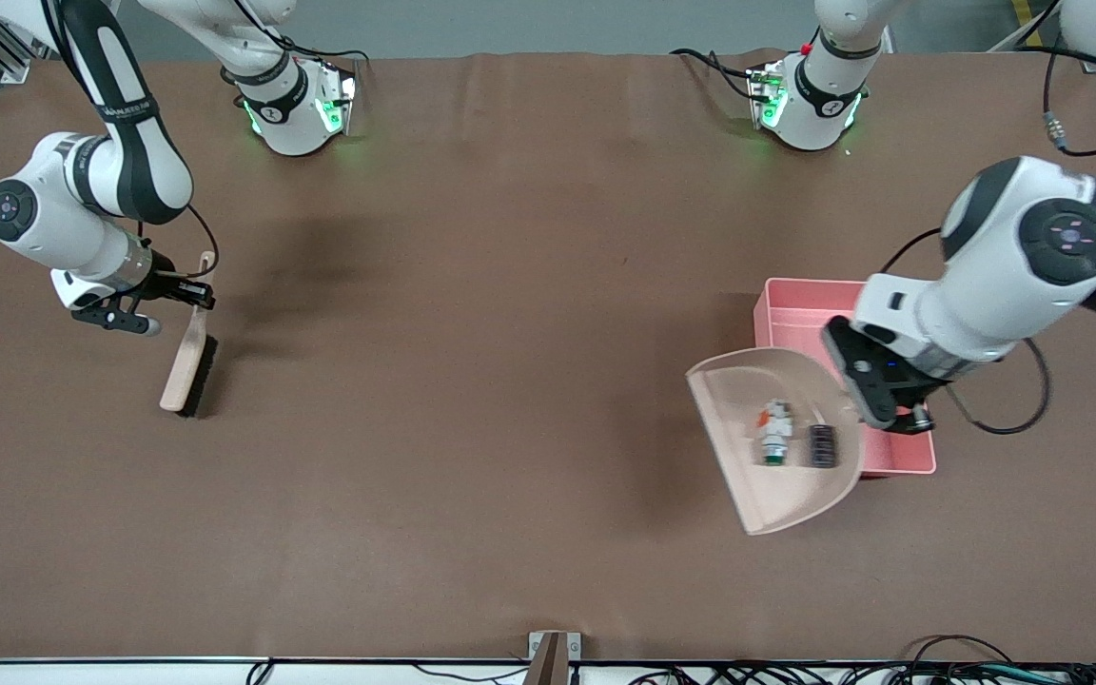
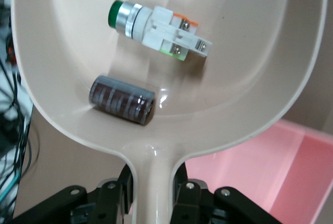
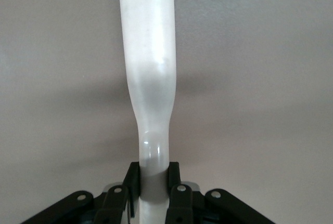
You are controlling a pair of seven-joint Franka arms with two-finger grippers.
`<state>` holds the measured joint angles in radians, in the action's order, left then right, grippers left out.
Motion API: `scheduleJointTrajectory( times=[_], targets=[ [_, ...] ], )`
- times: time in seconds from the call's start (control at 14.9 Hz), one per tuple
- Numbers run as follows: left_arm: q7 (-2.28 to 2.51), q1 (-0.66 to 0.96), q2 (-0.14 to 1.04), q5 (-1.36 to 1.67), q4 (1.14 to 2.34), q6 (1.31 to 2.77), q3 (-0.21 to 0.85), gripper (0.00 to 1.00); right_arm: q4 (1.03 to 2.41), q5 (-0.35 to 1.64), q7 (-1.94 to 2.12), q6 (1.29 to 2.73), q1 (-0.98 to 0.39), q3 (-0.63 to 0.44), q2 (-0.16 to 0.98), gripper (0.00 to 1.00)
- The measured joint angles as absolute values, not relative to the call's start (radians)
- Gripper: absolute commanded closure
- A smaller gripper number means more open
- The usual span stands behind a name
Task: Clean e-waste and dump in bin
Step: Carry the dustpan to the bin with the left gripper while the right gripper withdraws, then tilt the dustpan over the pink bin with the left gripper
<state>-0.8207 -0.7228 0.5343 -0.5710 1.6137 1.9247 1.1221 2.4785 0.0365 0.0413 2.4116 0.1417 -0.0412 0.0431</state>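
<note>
Left gripper [image 1: 900, 404] clamps dustpan [image 1: 776, 476] handle, pan held over the bin's [image 1: 786, 314] edge, ready to tip; e-waste [image 2: 156, 26] lies inside pan; right gripper [image 1: 177, 295] pinches brush [image 1: 188, 366], waiting near table's [image 1: 510, 238] right-arm end.

There were two pieces of e-waste: one white part [image 1: 775, 430] and one dark cylinder [image 1: 823, 445]. One dustpan [image 1: 776, 495], one pink bin [image 1: 786, 309] and one brush [image 1: 188, 357] were present. Two arms carried one gripper each.

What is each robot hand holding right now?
Left tool: closed on the dustpan handle, held over the pink bin.
Right tool: closed on the brush handle.
</note>
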Motion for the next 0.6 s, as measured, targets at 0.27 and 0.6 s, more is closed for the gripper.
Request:
scheduleJointTrajectory(
  times=[0.27, 0.6],
  targets=[
    [-0.972, -0.869, 0.483, -0.572, 1.667, 1.921, 1.127, 0.99, 2.505, 0.037, 0.106, 2.465, 0.165, -0.041, 0.042, 1.00],
    [-1.153, -1.013, 0.440, -0.572, 1.769, 1.949, 1.129, 0.99, 2.576, 0.036, 0.110, 2.568, 0.164, -0.032, 0.042, 1.00]
  ],
)
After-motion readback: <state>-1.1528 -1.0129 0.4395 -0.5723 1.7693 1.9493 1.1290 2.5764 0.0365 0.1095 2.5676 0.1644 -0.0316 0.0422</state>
